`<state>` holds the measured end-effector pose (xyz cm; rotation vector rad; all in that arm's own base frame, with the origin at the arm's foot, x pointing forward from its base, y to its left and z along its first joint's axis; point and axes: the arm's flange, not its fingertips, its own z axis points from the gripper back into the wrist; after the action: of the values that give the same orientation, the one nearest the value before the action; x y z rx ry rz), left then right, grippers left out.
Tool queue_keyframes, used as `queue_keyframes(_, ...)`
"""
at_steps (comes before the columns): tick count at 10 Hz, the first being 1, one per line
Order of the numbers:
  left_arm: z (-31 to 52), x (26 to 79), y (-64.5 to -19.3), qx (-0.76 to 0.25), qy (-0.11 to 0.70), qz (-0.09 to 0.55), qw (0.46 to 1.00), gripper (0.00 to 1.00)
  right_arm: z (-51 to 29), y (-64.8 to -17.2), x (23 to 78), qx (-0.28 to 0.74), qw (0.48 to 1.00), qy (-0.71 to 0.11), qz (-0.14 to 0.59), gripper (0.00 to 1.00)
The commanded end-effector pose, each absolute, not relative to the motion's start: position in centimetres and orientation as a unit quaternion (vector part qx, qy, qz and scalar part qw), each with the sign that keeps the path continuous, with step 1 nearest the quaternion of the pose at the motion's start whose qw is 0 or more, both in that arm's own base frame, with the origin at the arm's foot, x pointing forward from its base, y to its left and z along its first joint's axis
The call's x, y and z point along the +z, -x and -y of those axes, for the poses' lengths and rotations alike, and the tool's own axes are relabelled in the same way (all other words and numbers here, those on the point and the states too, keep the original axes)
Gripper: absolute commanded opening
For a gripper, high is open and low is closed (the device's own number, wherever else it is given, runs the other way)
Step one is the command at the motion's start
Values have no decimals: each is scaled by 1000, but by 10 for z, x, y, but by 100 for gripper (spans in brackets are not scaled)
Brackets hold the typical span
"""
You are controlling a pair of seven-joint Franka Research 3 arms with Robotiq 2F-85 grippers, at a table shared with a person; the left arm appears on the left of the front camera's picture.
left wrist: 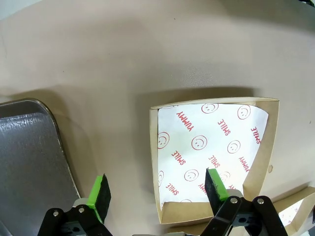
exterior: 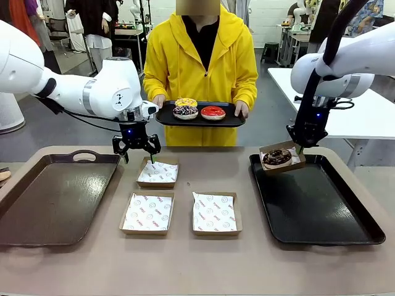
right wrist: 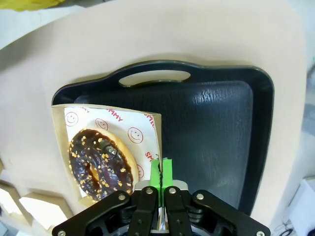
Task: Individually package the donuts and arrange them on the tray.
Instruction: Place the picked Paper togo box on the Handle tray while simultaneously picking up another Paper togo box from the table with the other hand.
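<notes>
Clamped tight, the right pincer (exterior: 300,148) (right wrist: 161,167) is gripping one side wall of a shallow brown cardboard box lined with white smiley-print paper (exterior: 289,150) (right wrist: 58,142), its green pads pressing together on the cardboard. Inside that box the dark chocolate ring donut with pale sprinkles (exterior: 277,158) (right wrist: 101,162) is lying flat on the paper. The box is hanging tilted at the far left corner of the black rectangular plastic tray (exterior: 321,213) (right wrist: 211,123), partly overlapping the rim; whether it is touching the tray I cannot tell.

Across the beige table (exterior: 197,265), the left pincer (exterior: 137,152) (left wrist: 157,184) is standing wide open and holding nothing, hovering over the left edge of an empty paper-lined cardboard box (exterior: 157,172) (left wrist: 211,142), with one finger above the paper and the other above bare tabletop beside the dark brown metal tray (exterior: 55,197) (left wrist: 29,147). Two more empty lined boxes (exterior: 147,213) (exterior: 215,214) are sitting side by side nearer the camera.

At the far side a person in a yellow hooded top is holding a small black serving tray (exterior: 166,118) with both hands (exterior: 159,100) (exterior: 241,109), carrying the yellow-iced donut (exterior: 186,102), the purple-brown donut with white sprinkles (exterior: 185,112) and the glossy red-iced donut (exterior: 213,113)
</notes>
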<state>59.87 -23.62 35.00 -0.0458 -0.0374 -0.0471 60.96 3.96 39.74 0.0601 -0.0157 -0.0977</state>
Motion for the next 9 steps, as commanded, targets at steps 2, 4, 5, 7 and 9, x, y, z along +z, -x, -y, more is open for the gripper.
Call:
queue_keyframes(2, 238, 340, -603, -14, 18, 24, 999, 100, -47, -602, 390, -60, 998, -19, 26, 1)
queue_keyframes(4, 240, 331, -608, -4, 14, 23, 1000, 100, -52, -605, 385, -54, 998, -15, 20, 1)
queue_keyframes(5, 241, 328, -608, -6, 16, 21, 1000, 100, -54, -605, 381, -51, 999, -12, 16, 1)
queue_keyframes(7, 241, 324, -610, -6, 17, 21, 1000, 100, -58, -606, 374, -43, 999, -8, 4, 1)
queue_keyframes(9, 242, 323, -611, -5, 17, 25, 1000, 100, -59, -605, 372, -38, 999, -9, 1, 1)
